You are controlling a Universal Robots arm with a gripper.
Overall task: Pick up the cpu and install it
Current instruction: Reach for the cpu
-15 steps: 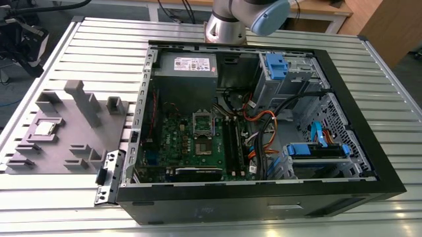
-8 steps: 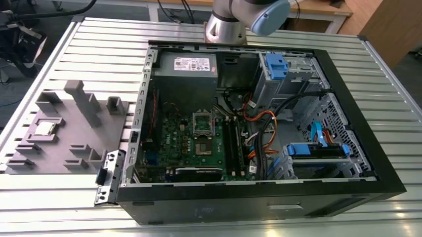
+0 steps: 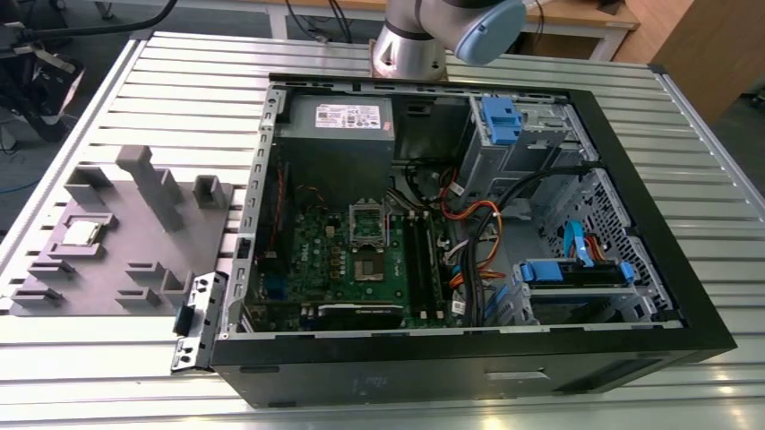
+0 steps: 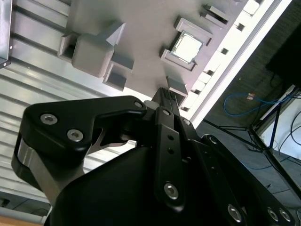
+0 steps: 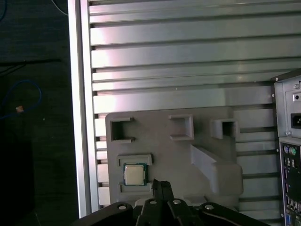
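The cpu (image 3: 81, 233) is a small silvery square lying flat in a framed pocket of the grey holder plate (image 3: 132, 255), on the exterior view's left of the computer case. Both wrist views look down on it: the cpu (image 5: 134, 174) and the cpu (image 4: 187, 47) sit just beyond the tips of my gripper (image 5: 161, 184). The gripper (image 4: 168, 93) hovers above the plate, its black fingers pressed together with nothing between them. Inside the open case, the motherboard's socket (image 3: 368, 224) lies face up.
The open black computer case (image 3: 478, 358) takes up the middle of the slatted aluminium table (image 3: 179, 81). Inside are a grey power supply (image 3: 347, 116), memory sticks (image 3: 421, 260), cables and blue drive brackets (image 3: 502, 116). The holder plate carries raised blocks (image 5: 216, 167). The arm's base (image 3: 413, 45) stands behind the case.
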